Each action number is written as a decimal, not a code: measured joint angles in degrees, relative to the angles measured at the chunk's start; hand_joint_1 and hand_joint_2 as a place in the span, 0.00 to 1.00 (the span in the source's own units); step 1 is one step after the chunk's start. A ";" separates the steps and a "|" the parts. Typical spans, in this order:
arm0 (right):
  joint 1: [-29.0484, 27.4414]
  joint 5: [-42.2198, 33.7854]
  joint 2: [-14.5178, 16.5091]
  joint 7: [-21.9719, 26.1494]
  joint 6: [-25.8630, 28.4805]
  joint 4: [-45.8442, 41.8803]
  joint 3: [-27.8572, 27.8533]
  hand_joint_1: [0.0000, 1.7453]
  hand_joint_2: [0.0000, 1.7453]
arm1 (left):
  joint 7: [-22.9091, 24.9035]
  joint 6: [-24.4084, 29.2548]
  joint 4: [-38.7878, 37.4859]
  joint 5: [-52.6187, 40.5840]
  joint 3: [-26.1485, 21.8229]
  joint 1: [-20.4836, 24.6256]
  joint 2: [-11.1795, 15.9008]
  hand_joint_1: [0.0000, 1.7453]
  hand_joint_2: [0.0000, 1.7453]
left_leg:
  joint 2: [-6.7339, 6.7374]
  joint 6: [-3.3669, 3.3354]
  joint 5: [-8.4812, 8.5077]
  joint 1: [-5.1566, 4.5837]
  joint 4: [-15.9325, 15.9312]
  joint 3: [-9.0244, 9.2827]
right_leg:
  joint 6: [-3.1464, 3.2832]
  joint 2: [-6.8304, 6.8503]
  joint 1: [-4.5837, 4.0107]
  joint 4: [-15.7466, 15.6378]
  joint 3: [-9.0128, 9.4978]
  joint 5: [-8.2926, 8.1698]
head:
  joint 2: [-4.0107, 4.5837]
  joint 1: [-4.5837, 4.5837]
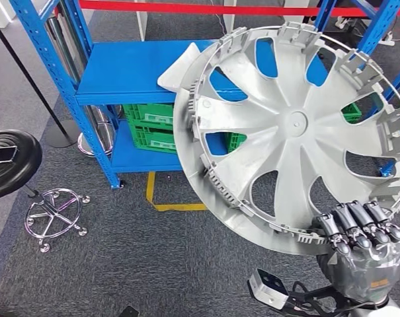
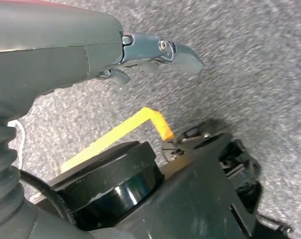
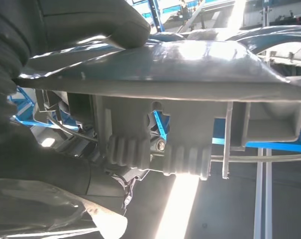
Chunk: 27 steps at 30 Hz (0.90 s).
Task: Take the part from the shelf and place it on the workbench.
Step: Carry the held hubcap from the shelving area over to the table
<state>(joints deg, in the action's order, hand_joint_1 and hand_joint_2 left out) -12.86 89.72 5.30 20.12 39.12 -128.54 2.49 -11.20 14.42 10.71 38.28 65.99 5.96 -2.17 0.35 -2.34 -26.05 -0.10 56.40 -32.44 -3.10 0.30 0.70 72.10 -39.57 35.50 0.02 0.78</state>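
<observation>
A large silver wheel cover (image 1: 292, 125) hangs tilted in the air in front of the blue shelf (image 1: 133, 72), its ribbed inner face toward me in the head view. My right hand (image 1: 365, 241) grips its lower rim at the bottom right. In the right wrist view the thumb (image 3: 103, 20) lies on one face of the cover (image 3: 186, 59) and the fingers (image 3: 130, 152) curl around the rim clips on the other. My left hand (image 2: 103, 50) hangs over the grey carpet with its fingers stretched out, holding nothing.
A white panel (image 1: 180, 66) lies on the shelf's upper board, with green crates (image 1: 147, 125) on the lower board. A black stool (image 1: 10, 162) on a chrome base stands at the left. Yellow floor tape (image 1: 157, 198) marks the carpet, and a red barrier (image 1: 188, 8) runs behind.
</observation>
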 joint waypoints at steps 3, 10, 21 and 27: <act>-0.03 0.00 -0.47 -0.01 0.00 0.00 0.00 1.00 1.00 | -0.21 0.34 0.00 0.20 -0.28 -0.02 -0.14 0.00 1.00 | -0.02 0.29 2.19 -0.10 0.27 -2.75 | 0.19 -0.05 -0.02 -2.07 4.81 -3.98 | 0.00 -0.01; -0.15 0.00 -1.44 -0.17 0.00 0.10 -0.02 1.00 1.00 | -1.36 0.86 -0.02 0.79 -1.29 -0.51 -0.35 0.00 1.00 | -0.17 2.12 4.92 -0.35 0.51 -5.62 | 2.12 -0.12 -0.18 -18.19 14.49 -4.43 | 0.00 -0.02; -1.66 0.02 -2.55 -4.41 0.01 0.32 -0.06 1.00 1.00 | -1.51 0.33 -0.11 0.84 -1.73 -1.62 -0.42 0.00 1.00 | -0.40 1.54 -2.56 -0.45 2.66 3.25 | 2.69 0.33 -0.50 -15.03 7.38 -8.36 | 0.00 -0.15; -4.01 0.00 -4.73 -7.46 0.03 -0.59 -0.34 1.00 1.00 | -1.53 0.38 -0.22 0.80 -1.76 -2.04 -0.60 0.00 1.00 | -0.20 0.06 -1.23 -0.10 -0.72 2.47 | 0.67 0.02 -0.23 -9.91 3.92 -4.06 | 0.00 0.14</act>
<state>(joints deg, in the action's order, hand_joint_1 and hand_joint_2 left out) -16.88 89.72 0.57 12.66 39.16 -129.13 2.15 -12.73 14.80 10.49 39.08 64.23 3.93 -2.77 0.15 -2.28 -27.27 -0.20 55.68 -29.96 -2.43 0.32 0.47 62.20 -35.65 31.43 0.02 0.92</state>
